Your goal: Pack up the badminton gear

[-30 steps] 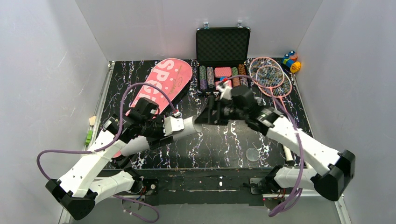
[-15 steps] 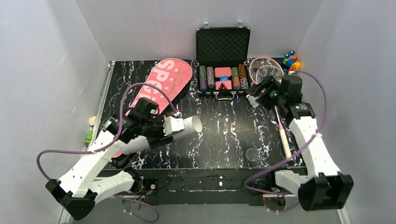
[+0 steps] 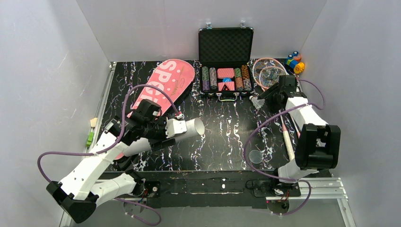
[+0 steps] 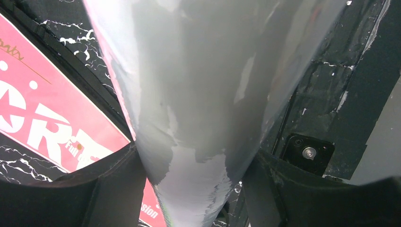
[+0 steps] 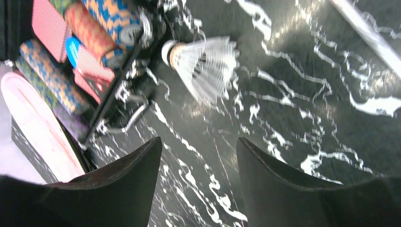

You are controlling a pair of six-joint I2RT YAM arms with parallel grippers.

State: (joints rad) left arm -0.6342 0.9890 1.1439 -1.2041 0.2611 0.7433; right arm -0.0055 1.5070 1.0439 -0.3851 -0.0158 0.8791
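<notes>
Near→far:

- 1 clear round disc lies flat on the table, near edge, right of centre. Nothing touching it.
- L gripper is clamped on the 1 white tube. The tube is held off the table, tilted, open end raised and pointing right toward centre. L wrist cam: tube fills the view, a finger pressed on each side.
- 1 pink bag lies flat, left-centre, running diagonally from under the L arm to the far edge. "SP…" lettering faces up.
- 1 shuttle lies on its side on the table, cork end toward the case, just beside the case's front corner.
- R gripper has its jaws apart with nothing between them. It hangs over the table just short of the shuttle, not touching. Top cam puts it right of centre, near the racket heads.
- 2 rackets at far right, heads overlapping. I can trace only 1 shaft + white handle running back along the right side toward the near edge; R arm covers part.
- 1 black case at far centre, lid up, chip rows inside.
- Toy blocks in the far-right corner, clustered; can't tell the count.
</notes>
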